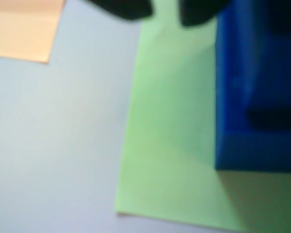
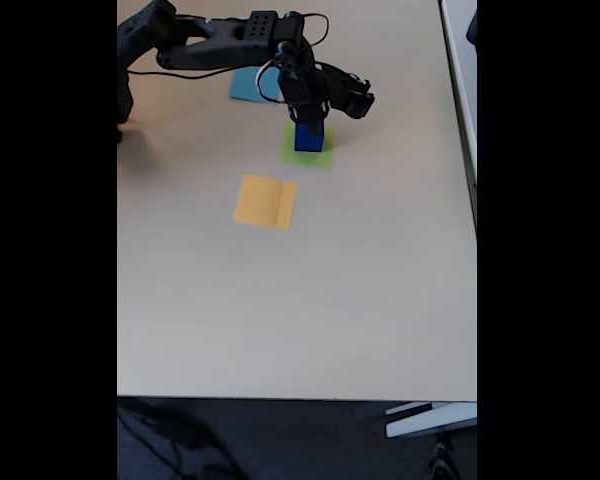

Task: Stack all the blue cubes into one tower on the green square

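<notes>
A blue stack (image 2: 309, 137) stands on the green square (image 2: 323, 157) in the fixed view. Close up in the wrist view, blurred blue cubes (image 1: 257, 77) fill the right side, one resting on a wider one (image 1: 257, 153), on the right part of the green square (image 1: 169, 126). My gripper (image 2: 305, 116) hangs directly over the stack. In the wrist view its two dark fingertips (image 1: 121, 7) show at the top edge, and the gripper (image 1: 165, 9) is open, with only green paper in the gap. The stack sits to the right of that gap.
An orange-yellow paper square (image 2: 265, 201) lies in front of the green one and shows at the wrist view's top left (image 1: 19, 26). A light-blue square (image 2: 242, 90) lies partly under the arm. The beige table (image 2: 330, 300) ends at the right and near edges.
</notes>
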